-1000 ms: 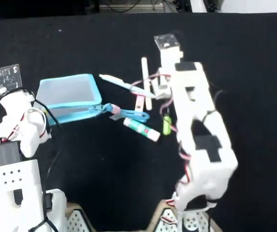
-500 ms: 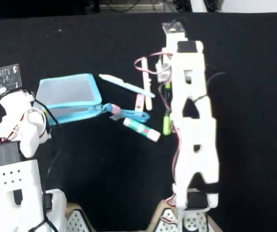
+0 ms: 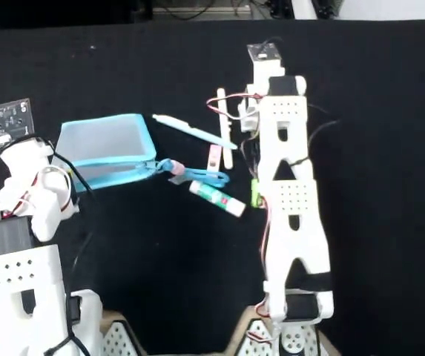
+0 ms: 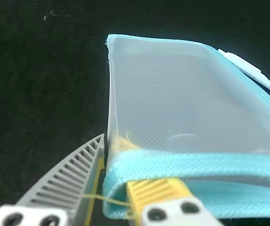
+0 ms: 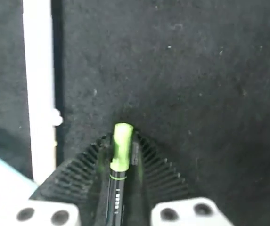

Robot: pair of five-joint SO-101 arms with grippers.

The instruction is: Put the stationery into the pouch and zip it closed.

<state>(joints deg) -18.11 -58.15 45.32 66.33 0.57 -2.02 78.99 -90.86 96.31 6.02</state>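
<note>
A translucent pouch point(image 3: 104, 144) with a turquoise zip edge lies at the left, and its near corner point(image 4: 125, 169) is clamped by my left gripper point(image 4: 120, 190), which is shut on it. A green marker point(image 3: 256, 194) lies right of centre under my outstretched right arm. The wrist view shows the marker point(image 5: 117, 179) running lengthwise between the fingers of my right gripper point(image 5: 121, 136), which hug it on both sides. A white pen point(image 3: 190, 130), a white stick point(image 3: 225, 126), a small pink-and-white piece point(image 3: 213, 157) and a glue stick point(image 3: 217, 198) lie between pouch and arm.
A blue strap point(image 3: 197, 176) trails from the pouch's zip end toward the glue stick. The white stick point(image 5: 38, 84) runs beside my right gripper. Black cloth covers the table, with bare room to the far right and in front.
My right arm has swung from a slant to straight out over the green marker, with its gripper now around it. The left arm, pouch and other items have stayed put.
</note>
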